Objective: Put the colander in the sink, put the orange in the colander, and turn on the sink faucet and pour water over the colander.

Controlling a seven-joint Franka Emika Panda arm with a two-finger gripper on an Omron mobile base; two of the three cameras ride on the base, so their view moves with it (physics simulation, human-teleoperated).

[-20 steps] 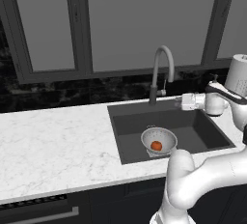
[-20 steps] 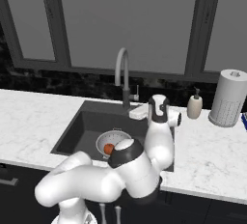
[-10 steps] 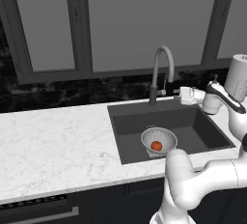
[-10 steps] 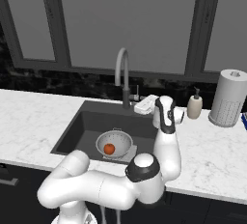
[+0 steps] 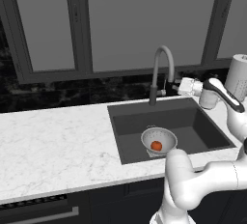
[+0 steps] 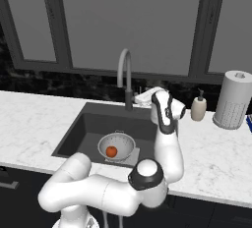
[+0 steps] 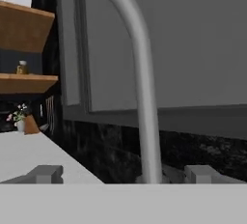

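Colander (image 5: 158, 139) and orange (image 5: 156, 145) sit together in the sink (image 5: 193, 117): the silver-grey perforated bowl stands upright on the lighter grey square at the bottom of the dark basin, toward the front edge, and the small orange-red fruit lies inside it. From the right base view the colander (image 6: 116, 146) shows the same way, in the front part of the sink (image 6: 88, 124), with the orange (image 6: 111, 151) resting at its bottom. The sink faucet (image 5: 159, 73) rises from the back rim of the basin, its gooseneck arching over with the spout end hanging down on the side toward the arm. No stream of water is visible from the spout. The gripper (image 5: 174, 86) is held level just beside the faucet, at about the height of its spout end, reaching in from the right of the left base view; in the right base view the gripper (image 6: 139, 97) sits just to the right of the faucet's (image 6: 125, 78) upright pipe, above the back rim. Whether it touches the small side lever cannot be told. The hand view looks along the counter with the grey faucet (image 7: 140, 83) pipe rising close in front, between two blurred fingertips (image 7: 46, 174) at the bottom edge, so the jaws stand apart. A beige soap dispenser (image 6: 199, 107) and a white paper towel roll (image 6: 233, 100) stand on the marble counter (image 5: 53, 143) to the right of the sink.
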